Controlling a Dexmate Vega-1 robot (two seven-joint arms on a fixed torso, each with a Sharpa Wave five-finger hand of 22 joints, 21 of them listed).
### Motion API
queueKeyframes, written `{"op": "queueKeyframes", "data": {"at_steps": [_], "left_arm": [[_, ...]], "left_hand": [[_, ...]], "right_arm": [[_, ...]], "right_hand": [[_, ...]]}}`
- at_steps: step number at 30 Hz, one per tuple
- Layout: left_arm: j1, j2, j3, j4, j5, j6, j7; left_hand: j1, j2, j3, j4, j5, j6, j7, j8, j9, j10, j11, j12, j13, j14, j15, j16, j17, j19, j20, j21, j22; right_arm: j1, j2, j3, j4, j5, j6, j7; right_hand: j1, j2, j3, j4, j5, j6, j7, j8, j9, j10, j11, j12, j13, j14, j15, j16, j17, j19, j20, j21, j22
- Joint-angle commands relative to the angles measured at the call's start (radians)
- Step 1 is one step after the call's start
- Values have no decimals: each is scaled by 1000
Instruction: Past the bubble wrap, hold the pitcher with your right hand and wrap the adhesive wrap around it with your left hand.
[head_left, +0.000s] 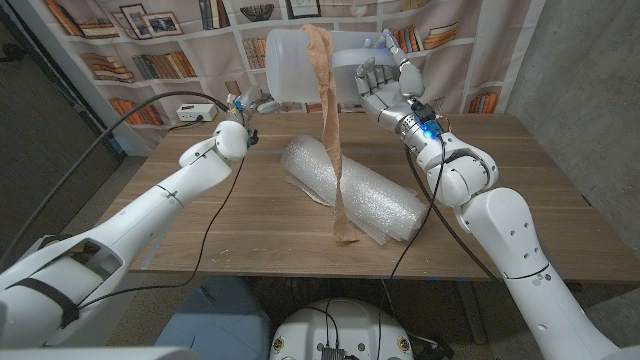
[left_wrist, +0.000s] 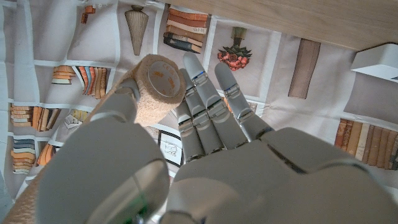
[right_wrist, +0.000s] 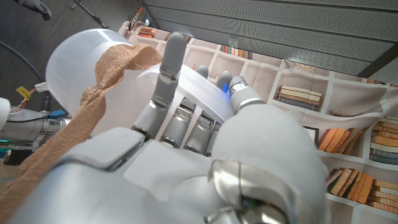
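Your right hand (head_left: 385, 92) holds the translucent white plastic pitcher (head_left: 297, 66) up above the desk's (head_left: 250, 215) far side, fingers (right_wrist: 168, 68) hooked through its handle. A tan strip of adhesive wrap (head_left: 335, 150) hangs from it onto the clear bubble wrap roll (head_left: 365, 200). Your left hand (left_wrist: 205, 162) appears to grip the tan wrap roll (left_wrist: 155, 87) at far left.

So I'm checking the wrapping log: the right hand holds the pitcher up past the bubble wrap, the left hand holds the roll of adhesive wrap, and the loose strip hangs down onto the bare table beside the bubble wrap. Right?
Not quite. In the head view the loose strip hangs from the pitcher down across the bubble wrap, not onto bare table. The right hand does hold the pitcher, and the left hand holds the roll of adhesive wrap.
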Motion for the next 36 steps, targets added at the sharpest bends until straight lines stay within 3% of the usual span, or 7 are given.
{"op": "queueKeyframes", "data": {"at_steps": [1,25,36], "left_arm": [[35,0,18,-31,18,-36,-12],[69,-4,48,-37,49,-70,-71],[91,-1,44,-61,54,-131,-73]], "left_hand": [[235,242,17,5,5,14,-6,6,3,0,-3,-2,5,0,2,-1,5,1,6,10,-1],[233,242,19,6,5,17,-6,5,3,2,0,-4,4,-3,3,-3,5,0,4,15,-3],[232,241,20,5,5,16,-7,3,3,2,-3,-4,4,-3,3,-3,5,-1,4,17,-3]], "right_arm": [[22,28,-9,28,-27,30,-36],[68,70,-20,45,-63,50,-40],[104,83,-33,84,-81,47,-48]], "right_hand": [[10,2,-1,2,-1,-3,8,9,1,15,6,5,2,254,-118,9,40,-251,-75,-13,2],[12,4,-1,3,-1,-7,9,8,1,11,10,5,7,251,-119,12,43,-258,-76,-17,3],[13,4,-2,3,-1,-5,11,9,1,12,10,4,4,250,-118,12,42,-257,-76,-17,3]]}}
